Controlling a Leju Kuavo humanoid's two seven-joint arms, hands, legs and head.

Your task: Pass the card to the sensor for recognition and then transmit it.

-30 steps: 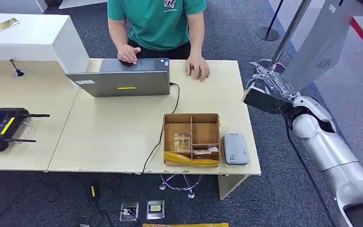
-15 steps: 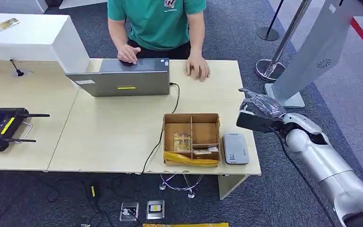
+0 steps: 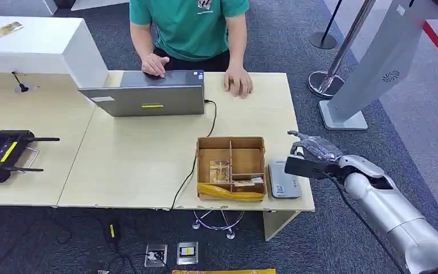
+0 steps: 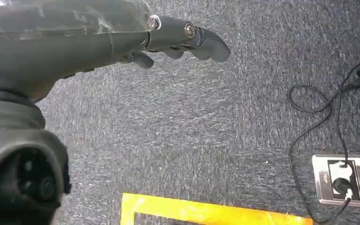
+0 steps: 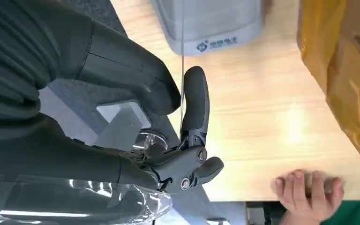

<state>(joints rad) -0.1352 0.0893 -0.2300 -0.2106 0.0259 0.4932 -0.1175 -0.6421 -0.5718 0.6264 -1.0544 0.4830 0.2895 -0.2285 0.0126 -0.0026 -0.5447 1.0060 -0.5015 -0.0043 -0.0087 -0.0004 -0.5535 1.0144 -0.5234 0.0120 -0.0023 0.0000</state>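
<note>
Since a second ago, right robot hand (image 3: 308,155) has descended beside the grey rectangular card sensor (image 3: 283,178) at the pale wooden counter (image 3: 137,165) edge. Thin, seemingly transparent card (image 5: 182,70), seen edge-on, is pinched between thumb and finger. Risk: the slight pinch may let it slip or tilt, spoiling recognition. Left robot hand (image 4: 122,33) hangs empty, fingers apart.

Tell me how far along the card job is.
Done: the card is picked up, pinched edge-on between thumb and finger of the right hand. In hand: that hand hangs at the table's edge beside the grey sensor, next to the wooden box; contact cannot be told. Left: the reading, then passing the card on. The left hand hangs over carpet, holding nothing.
</note>
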